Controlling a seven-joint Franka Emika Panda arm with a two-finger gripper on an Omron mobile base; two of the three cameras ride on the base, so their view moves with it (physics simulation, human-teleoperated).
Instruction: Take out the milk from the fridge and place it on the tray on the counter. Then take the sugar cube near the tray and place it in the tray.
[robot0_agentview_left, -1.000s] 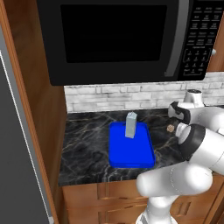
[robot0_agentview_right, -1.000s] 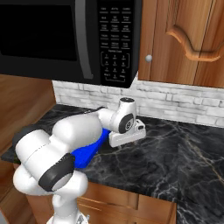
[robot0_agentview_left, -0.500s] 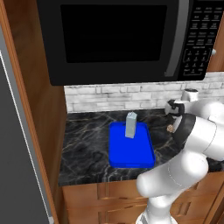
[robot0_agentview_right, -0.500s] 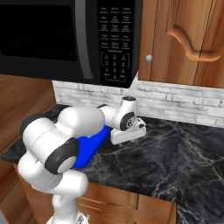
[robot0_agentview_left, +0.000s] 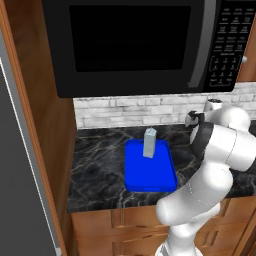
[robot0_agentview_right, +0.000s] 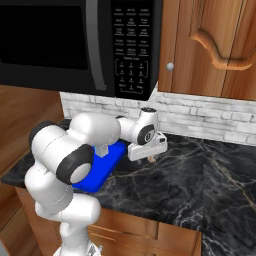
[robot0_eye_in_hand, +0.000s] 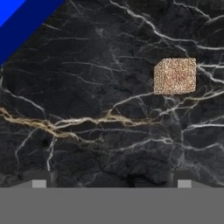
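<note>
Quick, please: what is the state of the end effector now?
End effector: open, holding nothing, above the small speckled brown sugar cube on the counter.

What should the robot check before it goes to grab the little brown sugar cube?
1. Small pale blue-grey milk carton stands upright on the flat bright blue tray: ok.
2. Pincer open and holding nothing: ok.
3. Speckled brown sugar cube lies on the black marble-look counter, apart from the tray, with nothing touching it: ok.
4. Cube centred between the pincer's fingers: not ok; in the hand view it sits off to one side, roughly above one fingertip.
5. Pincer low enough to close on the cube: cannot tell.
6. Bare tray space left for the cube: ok.
</note>
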